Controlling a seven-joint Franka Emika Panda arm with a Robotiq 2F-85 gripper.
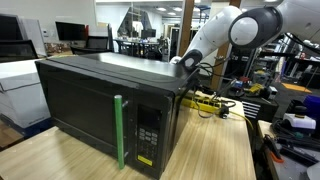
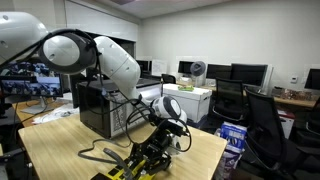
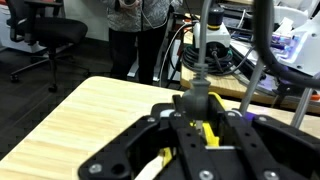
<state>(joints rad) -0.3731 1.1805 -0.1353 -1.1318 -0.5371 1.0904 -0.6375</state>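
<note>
Firstly, a light wooden table (image 1: 215,150) carries a large black box-shaped microwave oven (image 1: 95,95) with a green vertical strip (image 1: 119,130) on its door. Behind this oven the white robot arm (image 1: 225,30) bends down, and in an exterior view (image 2: 110,60) it curves over the table top.

A long yellow power strip (image 1: 213,101) lies flat on the table behind the oven, among black cables. In that exterior view its long axis runs sideways, away from the oven's rear corner towards the table's edge.

The black gripper (image 2: 160,138) points almost sideways just above the strip (image 2: 138,162). In the wrist view the gripper (image 3: 200,140) has a piece of yellow (image 3: 208,131) between its fingers. A dark plug (image 3: 196,102) sits just ahead of them, with a grey cord (image 3: 200,45) leading away from it. The fingers stand rather near each other, and most likely they press on something.
</note>
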